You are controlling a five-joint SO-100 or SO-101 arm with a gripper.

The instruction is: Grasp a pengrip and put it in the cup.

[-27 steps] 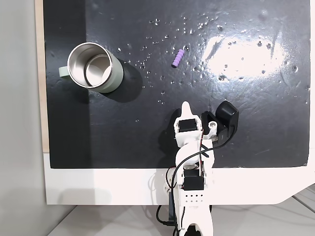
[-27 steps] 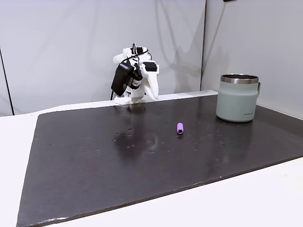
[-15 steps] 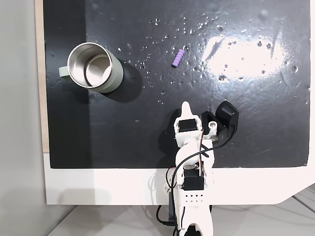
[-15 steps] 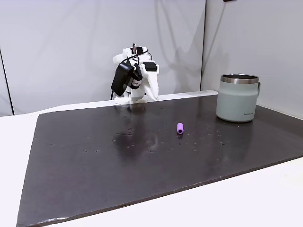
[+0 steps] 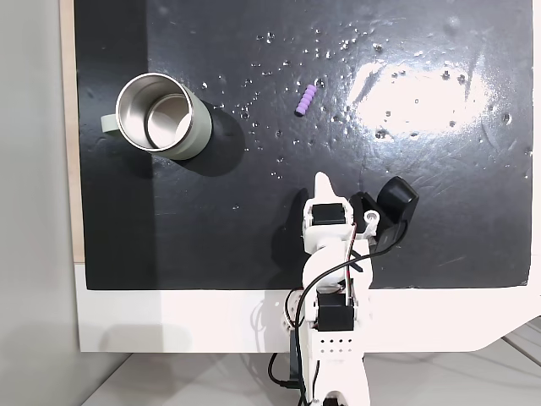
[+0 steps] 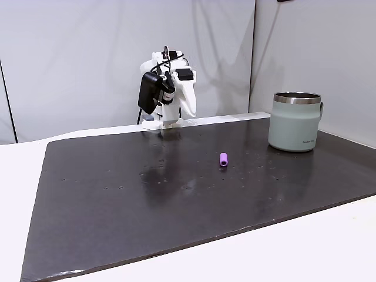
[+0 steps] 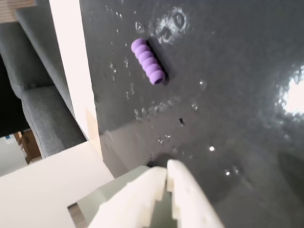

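Observation:
The pengrip (image 5: 308, 100) is a small purple ribbed tube lying on the black mat, right of the cup in a fixed view, and it also lies mid-mat (image 6: 224, 159) and near the top of the wrist view (image 7: 148, 68). The cup (image 5: 161, 116) is a pale green mug with a shiny steel inside, standing upright at the mat's right end (image 6: 295, 121). My gripper (image 5: 320, 180) sits folded back over the arm's base, well short of the pengrip. The wrist view has its white fingers pressed together (image 7: 167, 169), holding nothing. A pale green shape (image 7: 111, 192) behind them may be the cup.
The black mat (image 5: 439, 169) covers most of the white table (image 5: 169, 321), and its surface is dimpled and glossy. The arm (image 6: 167, 94) stands at the mat's far edge before a grey wall. A grey seat (image 7: 42, 104) lies beyond the table edge.
The arm has lifted and turned slightly at its base; its black camera has swung a little to the right in the top-down fixed view. Pengrip and cup have not moved.

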